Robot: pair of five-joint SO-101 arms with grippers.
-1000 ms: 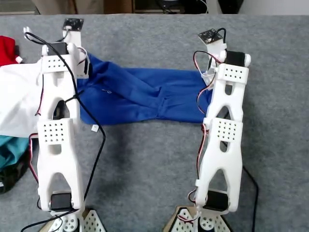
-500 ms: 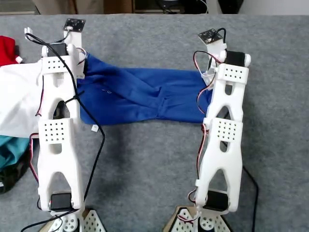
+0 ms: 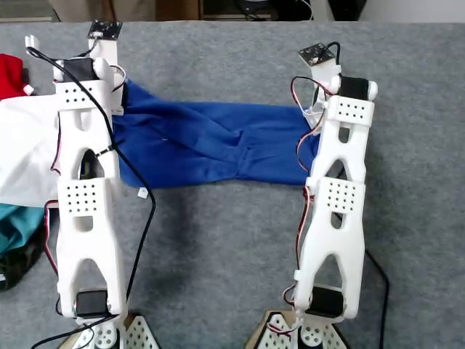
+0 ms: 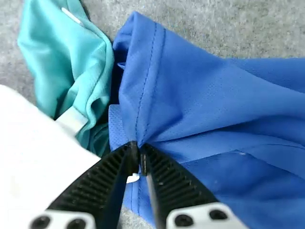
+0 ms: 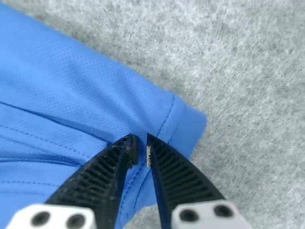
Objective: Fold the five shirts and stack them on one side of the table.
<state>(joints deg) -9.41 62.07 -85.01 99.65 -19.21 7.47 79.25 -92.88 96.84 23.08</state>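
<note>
High view shows you the blue shirt (image 3: 218, 145) lying stretched across the far side of the grey bench (image 3: 240, 247), with your left claw (image 4: 139, 160) pinched closed on its hem beside the teal shirt (image 4: 66, 62), and your right claw (image 5: 140, 148) closed on the hem at the opposite end.

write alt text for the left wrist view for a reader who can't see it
The left arm's black jaws are shut on a stitched edge of a blue shirt lying on the grey table. A crumpled teal shirt and a white shirt lie beside it.
</note>
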